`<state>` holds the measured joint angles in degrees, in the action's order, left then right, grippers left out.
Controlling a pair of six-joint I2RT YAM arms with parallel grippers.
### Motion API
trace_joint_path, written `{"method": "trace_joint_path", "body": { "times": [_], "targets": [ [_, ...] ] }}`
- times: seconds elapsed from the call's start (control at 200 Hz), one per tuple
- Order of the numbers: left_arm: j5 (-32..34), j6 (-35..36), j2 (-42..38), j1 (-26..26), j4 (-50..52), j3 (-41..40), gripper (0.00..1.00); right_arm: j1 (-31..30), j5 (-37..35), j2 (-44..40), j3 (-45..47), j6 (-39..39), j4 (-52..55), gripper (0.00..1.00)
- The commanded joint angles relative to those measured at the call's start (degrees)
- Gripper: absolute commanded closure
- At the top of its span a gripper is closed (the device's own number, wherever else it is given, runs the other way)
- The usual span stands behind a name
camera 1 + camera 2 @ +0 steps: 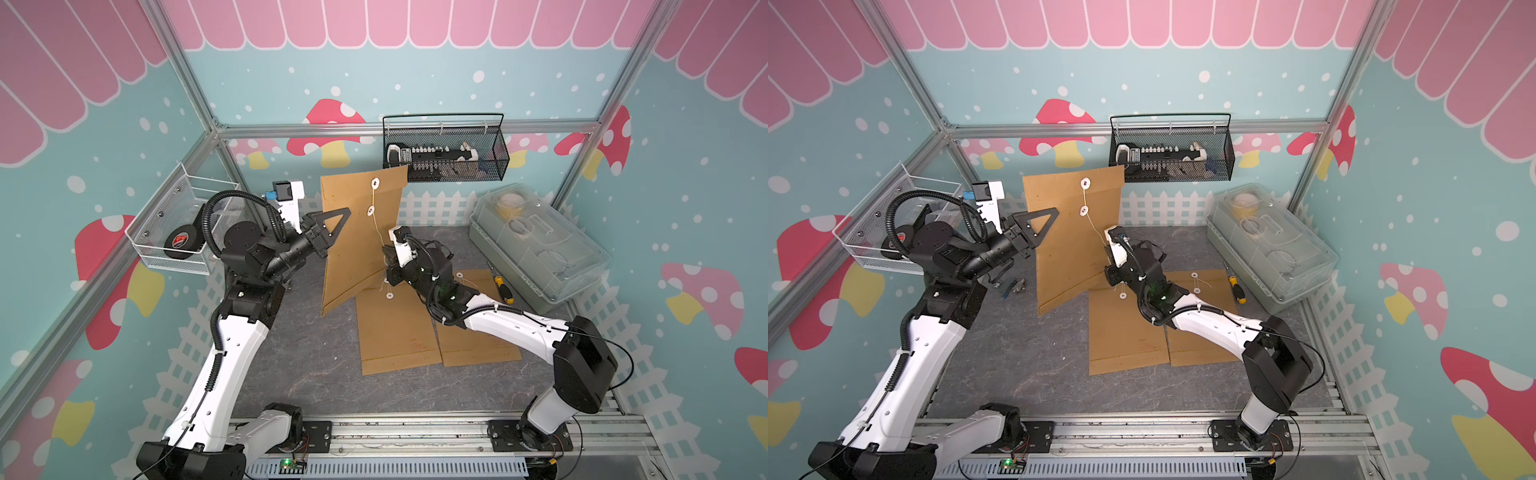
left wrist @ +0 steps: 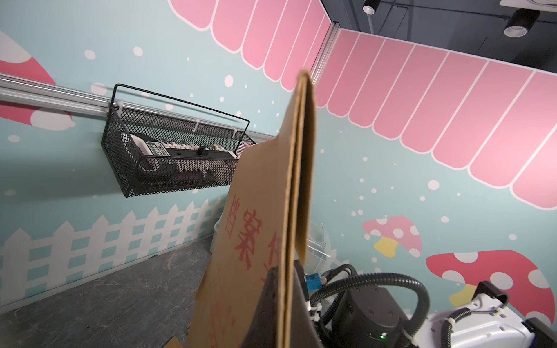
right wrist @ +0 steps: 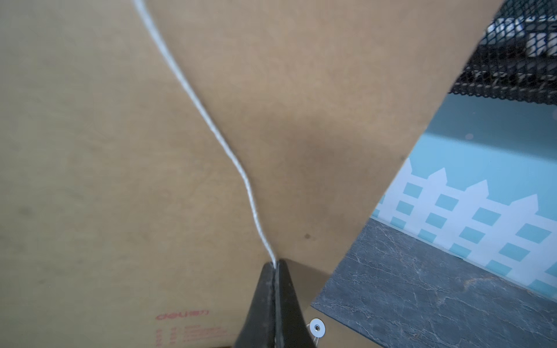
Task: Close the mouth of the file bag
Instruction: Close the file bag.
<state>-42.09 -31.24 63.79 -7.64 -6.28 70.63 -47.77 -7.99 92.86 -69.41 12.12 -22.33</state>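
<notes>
Left claw pinched on the upright file bag; right claw pinched on its string.

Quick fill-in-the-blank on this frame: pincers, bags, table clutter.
1. The right pincer is shut on the white ____.
2. The left pincer holds one file bag upright; ____ more lie flat on the table.
3. The screwdriver lies beside the clear plastic ____.
Missing words: string; two; box.
</notes>
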Motion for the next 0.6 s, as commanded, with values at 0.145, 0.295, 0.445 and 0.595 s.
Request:
{"method": "trace_joint_path", "body": {
  "times": [0.145,0.295,0.445,0.595],
  "targets": [
    [4.99,0.11,0.41,0.00,-2.33,-3.11,1.00,-6.41,-0.54,-7.52,3.24,0.20,-0.57,1.00],
    [4.36,-2.08,1.42,-0.01,-4.34,-5.05,1.00,-9.01,-0.36,-7.39,1.96,0.03,1.77,1.00],
    [3.40,-3.82,1.58,-0.04,-5.67,-6.44,1.00,-11.05,1.22,-5.19,-0.52,-0.63,2.71,1.00],
    [2.37,-3.48,1.66,-0.10,-4.60,-6.65,1.00,-13.15,2.90,-2.78,-2.63,-1.89,3.76,1.00]
  ]
}}
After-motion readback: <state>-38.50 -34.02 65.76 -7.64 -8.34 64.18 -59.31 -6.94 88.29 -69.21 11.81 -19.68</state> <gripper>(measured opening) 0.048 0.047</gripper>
